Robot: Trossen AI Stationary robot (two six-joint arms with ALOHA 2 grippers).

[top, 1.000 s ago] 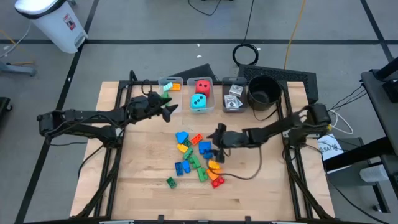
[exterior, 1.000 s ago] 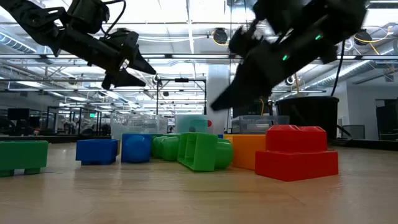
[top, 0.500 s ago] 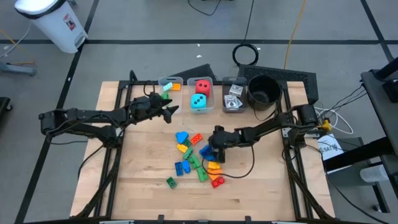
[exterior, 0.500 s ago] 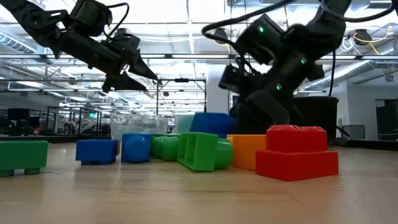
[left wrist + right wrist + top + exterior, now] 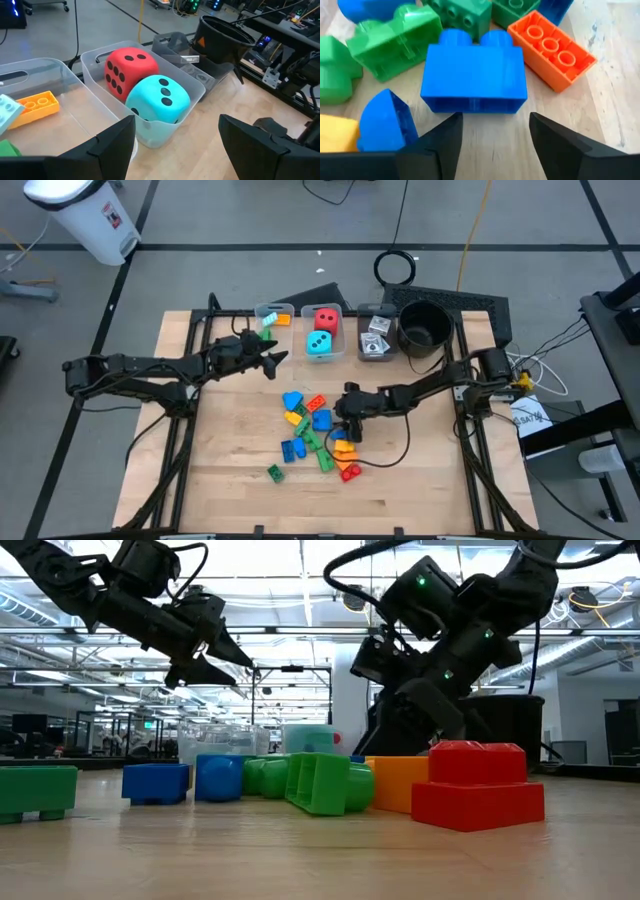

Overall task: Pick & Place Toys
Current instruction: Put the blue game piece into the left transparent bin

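Beyond the right pincer's (image 5: 492, 145) fingertips, blue brick (image 5: 474, 77) lies crosswise, studs seemingly pointing away.

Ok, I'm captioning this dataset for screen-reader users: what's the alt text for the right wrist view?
The right gripper hangs open just above a blue brick lying on the wooden table, both dark fingertips just short of it. An orange brick lies beside it, green bricks behind, and a rounded blue piece lies nearby.
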